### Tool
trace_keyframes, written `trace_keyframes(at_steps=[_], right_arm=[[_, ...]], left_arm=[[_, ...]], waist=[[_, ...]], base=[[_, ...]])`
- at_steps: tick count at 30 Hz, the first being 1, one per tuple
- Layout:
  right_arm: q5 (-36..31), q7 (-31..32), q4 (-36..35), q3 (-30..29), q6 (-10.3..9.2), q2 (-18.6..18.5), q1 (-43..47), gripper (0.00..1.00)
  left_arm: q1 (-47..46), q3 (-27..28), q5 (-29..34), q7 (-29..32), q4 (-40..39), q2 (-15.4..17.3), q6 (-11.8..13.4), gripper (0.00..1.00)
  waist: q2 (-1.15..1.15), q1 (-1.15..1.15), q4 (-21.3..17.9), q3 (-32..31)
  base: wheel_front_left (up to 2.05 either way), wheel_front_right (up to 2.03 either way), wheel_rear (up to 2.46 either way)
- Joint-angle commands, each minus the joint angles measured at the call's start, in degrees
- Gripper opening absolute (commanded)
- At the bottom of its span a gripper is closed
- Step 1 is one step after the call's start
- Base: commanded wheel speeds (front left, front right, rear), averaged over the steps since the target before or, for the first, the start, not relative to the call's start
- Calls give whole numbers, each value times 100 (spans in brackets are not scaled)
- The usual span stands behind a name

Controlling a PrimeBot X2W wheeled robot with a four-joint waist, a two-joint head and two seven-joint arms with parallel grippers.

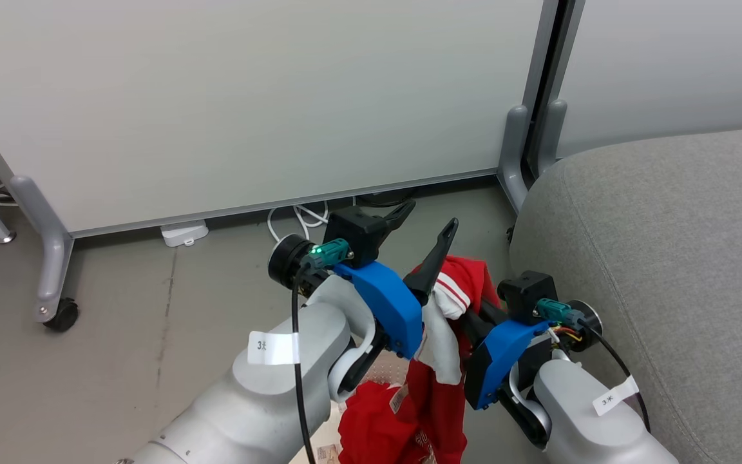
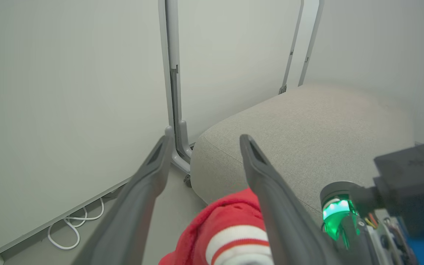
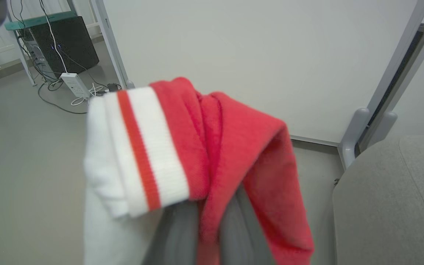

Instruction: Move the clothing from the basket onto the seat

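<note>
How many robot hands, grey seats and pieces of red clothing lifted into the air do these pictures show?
Robot hands: 2, the left gripper open, the right gripper shut on the red top.
Grey seats: 1, the seat.
Lifted red clothing: 1, the red top, with a white striped cuff.
Total: 4.

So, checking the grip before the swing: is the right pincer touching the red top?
Touching. The right wrist view shows the red top pinched between the two fingers of the right pincer and draped over their tips.
</note>
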Motion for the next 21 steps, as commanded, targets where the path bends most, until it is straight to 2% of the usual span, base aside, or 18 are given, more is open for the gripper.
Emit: trace_keyframes(at_steps=[1, 6, 15, 21], right_arm=[[-11, -32, -50, -40, 1, -16, 17, 0], [-3, -32, -142, -121, 1, -16, 64, 0], [-141, -30, -371, -250, 1, -16, 170, 0], [-267, -29, -468, -378, 1, -16, 249, 0]], left_arm=[[92, 59, 19, -61, -29, 51, -12, 100], [368, 313, 247, -151, -283, 262, 24, 100], [1625, 1534, 1351, -155, -1397, 797, 208, 100], [2487, 2371, 2007, -156, -1881, 978, 146, 100]], waist=[[0, 0, 3, 8], [0, 0, 8, 45], [0, 0, -22, 100], [0, 0, -33, 118]], base=[[0, 0, 0], [0, 0, 0], [0, 0, 0], [0, 0, 0]])
